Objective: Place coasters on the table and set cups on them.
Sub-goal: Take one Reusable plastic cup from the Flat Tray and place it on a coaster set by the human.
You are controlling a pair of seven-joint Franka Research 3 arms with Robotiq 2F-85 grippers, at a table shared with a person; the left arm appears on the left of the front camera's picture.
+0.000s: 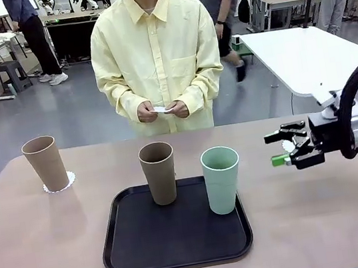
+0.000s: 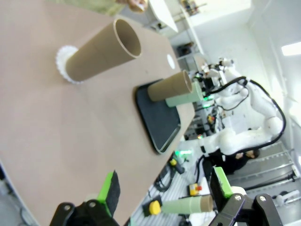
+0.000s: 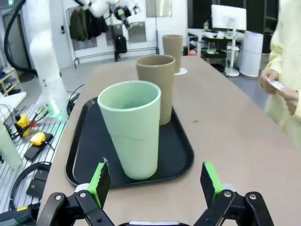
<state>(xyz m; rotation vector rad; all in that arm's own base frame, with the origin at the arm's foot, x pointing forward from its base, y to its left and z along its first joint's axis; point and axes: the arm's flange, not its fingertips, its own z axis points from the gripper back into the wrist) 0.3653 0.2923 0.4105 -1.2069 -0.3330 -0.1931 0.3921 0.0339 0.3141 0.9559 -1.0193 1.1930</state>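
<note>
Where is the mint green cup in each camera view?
Front view: mint green cup, right of centre, on the black tray's right side.
Left wrist view: the cup right of centre, partly hidden behind the brown cup.
Right wrist view: the cup centre-left foreground, ahead of the right pincer.
Shared landmark: the black tray beneath it.

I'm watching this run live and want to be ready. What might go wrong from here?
1. The open right gripper faces the tall mint cup; a finger may knock it over instead of straddling it.
2. The brown cup stands close beside it on the tray; a wide approach might bump it.
</note>
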